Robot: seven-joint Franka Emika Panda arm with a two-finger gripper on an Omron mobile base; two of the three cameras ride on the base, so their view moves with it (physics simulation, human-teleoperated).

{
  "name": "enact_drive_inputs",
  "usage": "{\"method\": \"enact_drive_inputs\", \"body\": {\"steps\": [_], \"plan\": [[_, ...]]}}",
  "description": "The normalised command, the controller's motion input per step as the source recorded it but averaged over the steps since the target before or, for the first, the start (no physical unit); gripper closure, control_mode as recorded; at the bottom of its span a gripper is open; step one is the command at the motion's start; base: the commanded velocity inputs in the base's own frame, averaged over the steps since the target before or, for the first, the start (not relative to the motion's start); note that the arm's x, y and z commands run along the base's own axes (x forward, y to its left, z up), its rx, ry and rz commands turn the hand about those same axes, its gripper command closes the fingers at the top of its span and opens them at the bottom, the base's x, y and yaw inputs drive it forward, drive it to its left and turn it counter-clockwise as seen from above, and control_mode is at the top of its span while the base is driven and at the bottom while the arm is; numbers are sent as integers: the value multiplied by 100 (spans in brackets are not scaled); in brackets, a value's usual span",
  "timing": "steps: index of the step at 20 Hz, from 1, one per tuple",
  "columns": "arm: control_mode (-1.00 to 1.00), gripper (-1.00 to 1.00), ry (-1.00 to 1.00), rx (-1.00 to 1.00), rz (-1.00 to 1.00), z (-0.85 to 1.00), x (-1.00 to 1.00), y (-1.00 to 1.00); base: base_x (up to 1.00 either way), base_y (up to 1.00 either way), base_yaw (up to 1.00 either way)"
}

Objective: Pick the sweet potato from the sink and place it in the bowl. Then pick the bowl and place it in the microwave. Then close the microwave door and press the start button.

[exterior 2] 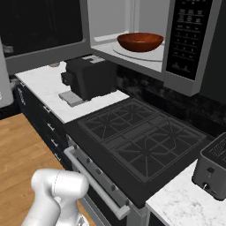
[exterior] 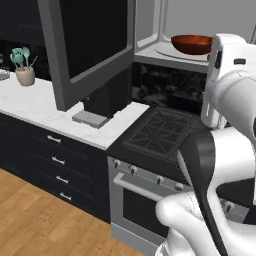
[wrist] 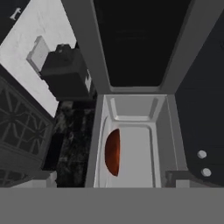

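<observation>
Reddish-brown, the bowl (exterior 2: pixel 140 41) already sits on the turntable inside the microwave (exterior 2: pixel 190 42) at upper right, so the gripper, jaws spread and empty, should push the microwave door (exterior: pixel 95 42) at its outer edge, swinging it fully shut.

The glossy reddish-brown round wooden bowl (exterior: pixel 191 44) is partly hidden by the white arm in the left base view; whether anything lies inside it cannot be told. The dark glass microwave door (exterior: pixel 90 45) is cut off by the top edge there, and the grey toaster (exterior 2: pixel 215 173) by the right base view's right edge
</observation>
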Motion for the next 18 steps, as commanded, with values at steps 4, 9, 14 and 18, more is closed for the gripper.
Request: {"method": "enact_drive_inputs", "body": {"steps": [4,9,14,18], "plan": [[-100,-100,0,0,-6,-12,-24,98,0,0,0],[-100,-100,0,0,-9,-25,5,99,0,0,0],[-100,-100,-4,0,-13,-23,15,100,0,0,0],[-100,-100,-7,0,-16,-22,13,95,0,0,0]]}}
